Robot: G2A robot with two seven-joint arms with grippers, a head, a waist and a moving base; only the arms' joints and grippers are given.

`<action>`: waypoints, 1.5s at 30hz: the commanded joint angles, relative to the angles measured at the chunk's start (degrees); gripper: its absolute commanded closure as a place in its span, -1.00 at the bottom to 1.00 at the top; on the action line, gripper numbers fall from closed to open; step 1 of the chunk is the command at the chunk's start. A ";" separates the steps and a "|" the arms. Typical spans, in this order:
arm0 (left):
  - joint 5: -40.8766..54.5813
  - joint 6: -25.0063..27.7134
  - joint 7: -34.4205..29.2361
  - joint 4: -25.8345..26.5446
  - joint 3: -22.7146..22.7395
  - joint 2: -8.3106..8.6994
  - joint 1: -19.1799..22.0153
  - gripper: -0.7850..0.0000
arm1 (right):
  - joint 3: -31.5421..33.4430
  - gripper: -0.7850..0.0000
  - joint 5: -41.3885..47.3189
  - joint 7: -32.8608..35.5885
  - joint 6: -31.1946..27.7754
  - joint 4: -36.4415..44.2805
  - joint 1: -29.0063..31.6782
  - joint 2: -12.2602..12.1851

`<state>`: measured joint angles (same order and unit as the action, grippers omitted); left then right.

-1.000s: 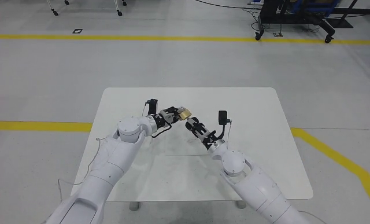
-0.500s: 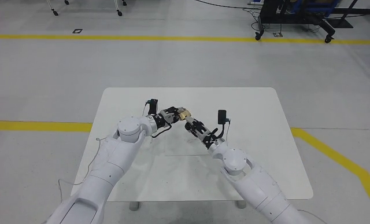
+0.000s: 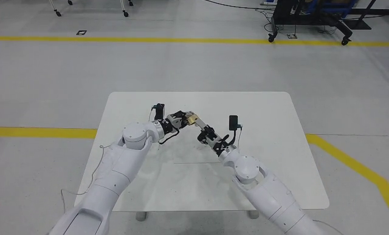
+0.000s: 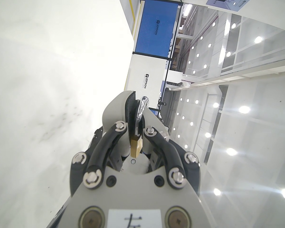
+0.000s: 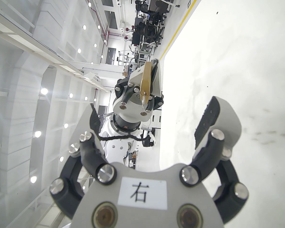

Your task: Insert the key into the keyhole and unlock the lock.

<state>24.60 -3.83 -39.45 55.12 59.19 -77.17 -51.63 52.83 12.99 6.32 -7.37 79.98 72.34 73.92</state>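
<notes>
The lock [image 4: 135, 147] was held off the table [image 3: 267, 107] by the left gripper [image 4: 139, 110], whose fingers [image 4: 123, 110] were clenched on it, the brass body jutting out toward the right gripper and the steel shackle [image 4: 141, 109] between the fingers. In the right wrist view a small silver key [image 5: 144, 99] was seen projecting from the end of the lock's body, so insertion into the keyhole was judged to be done, or very nearly so; how deep the key sat could not be made out. The right gripper [image 5: 153, 107] was held just short of the key and in line with it, its fingers [image 5: 205, 124] spread wide and grasping nothing. Whether the shackle had been freed could not be told, and the lock was taken to be not yet opened. What was judged to be left was for the key to be gripped and turned, and the shackle released.

The left gripper's dark linkages were set back behind the key's end of the lock, and the right fingers' approach was thought unlikely to be crowded by them. A yellow line [image 3: 182, 39] was marked on the floor beyond the table, and a dark wheeled frame [image 3: 310, 16] was parked farther off.
</notes>
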 commanded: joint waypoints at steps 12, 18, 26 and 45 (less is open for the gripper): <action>4.17 2.13 -8.26 -1.72 1.28 0.02 0.60 1.00 | 7.83 0.18 28.33 33.41 -6.73 -6.40 0.78 -0.93; 4.52 2.99 -9.14 -2.39 1.28 -0.09 0.84 1.00 | 5.87 0.26 31.24 37.54 -5.08 -10.61 -2.05 -0.03; 4.74 2.26 -9.09 -2.91 1.26 -0.21 1.15 1.00 | 4.66 0.30 35.45 39.87 -3.80 -16.12 -5.35 1.18; 3.15 3.34 -10.21 -2.61 1.12 -0.15 1.09 1.00 | 4.28 0.51 40.39 44.41 -1.34 -22.70 -8.57 2.86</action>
<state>28.43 -0.78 -49.40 52.38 60.52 -77.34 -50.58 57.16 53.16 50.75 -8.96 57.55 63.93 76.69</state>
